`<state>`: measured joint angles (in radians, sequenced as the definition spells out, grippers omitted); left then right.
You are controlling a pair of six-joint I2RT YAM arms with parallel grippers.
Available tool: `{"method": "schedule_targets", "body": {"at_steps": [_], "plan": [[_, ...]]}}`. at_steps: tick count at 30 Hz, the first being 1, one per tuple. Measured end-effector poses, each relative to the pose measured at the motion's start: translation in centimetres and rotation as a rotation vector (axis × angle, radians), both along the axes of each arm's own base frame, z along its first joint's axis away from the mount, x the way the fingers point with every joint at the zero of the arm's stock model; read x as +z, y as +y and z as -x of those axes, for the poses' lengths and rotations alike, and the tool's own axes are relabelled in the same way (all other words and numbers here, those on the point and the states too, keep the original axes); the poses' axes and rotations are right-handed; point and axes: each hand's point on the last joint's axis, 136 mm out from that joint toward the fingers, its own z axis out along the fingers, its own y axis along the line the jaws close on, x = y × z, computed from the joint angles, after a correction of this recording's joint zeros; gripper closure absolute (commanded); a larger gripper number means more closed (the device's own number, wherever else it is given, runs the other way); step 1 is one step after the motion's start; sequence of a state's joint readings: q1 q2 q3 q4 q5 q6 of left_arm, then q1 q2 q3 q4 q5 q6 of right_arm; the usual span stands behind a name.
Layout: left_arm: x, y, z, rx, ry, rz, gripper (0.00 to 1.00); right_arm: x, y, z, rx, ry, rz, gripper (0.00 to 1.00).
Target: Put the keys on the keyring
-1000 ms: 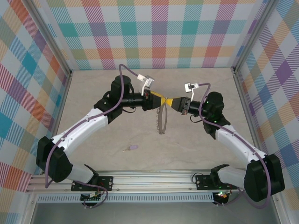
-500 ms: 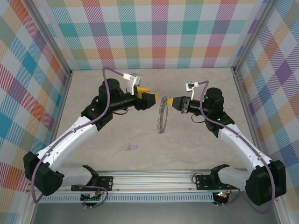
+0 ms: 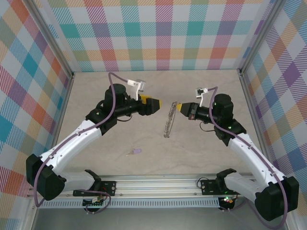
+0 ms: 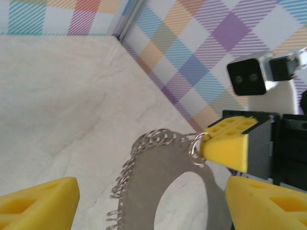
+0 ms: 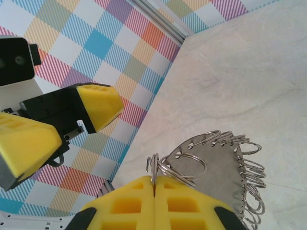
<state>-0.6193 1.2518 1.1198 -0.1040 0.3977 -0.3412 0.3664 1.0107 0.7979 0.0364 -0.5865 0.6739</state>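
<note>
Pinching keyring (image 3: 168, 122), R hand (image 3: 176, 106) holds it up; L hand (image 3: 156, 104) spread just beside, key (image 3: 136, 151) well apart.

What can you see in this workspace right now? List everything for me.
keyring: one, grey with silvery rings along its rim, gripped at the rim by the right hand
key: one, lilac, lying on the table near the front, apart from both hands
table: one, pale beige, under everything
walls: three, pastel plaid, around the table
rail: one, silver, along the front edge
arms: two, white and black, based at the rail
left hand: yellow fingers, open, empty, left of the keyring
right hand: yellow fingers, shut on the keyring
</note>
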Motion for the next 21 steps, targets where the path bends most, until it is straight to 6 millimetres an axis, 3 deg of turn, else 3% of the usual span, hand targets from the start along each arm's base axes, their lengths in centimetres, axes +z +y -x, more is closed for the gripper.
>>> {"method": "schedule_targets", "body": {"at_steps": [3,10,21], "plan": [[-1.4,0.4,-0.1,0.023,0.03,-0.027,0.17,-1.1,-0.1,0.1,0.0,0.027,0.009,1.0],[-2.2,1.1,-0.4,0.066,0.058,-0.068,0.14,-1.8,-0.1,0.3,0.003,0.041,0.022,1.0],[-1.6,1.7,-1.1,0.122,0.062,-0.094,0.08,-3.2,0.4,0.3,0.041,0.076,0.055,1.0]]}}
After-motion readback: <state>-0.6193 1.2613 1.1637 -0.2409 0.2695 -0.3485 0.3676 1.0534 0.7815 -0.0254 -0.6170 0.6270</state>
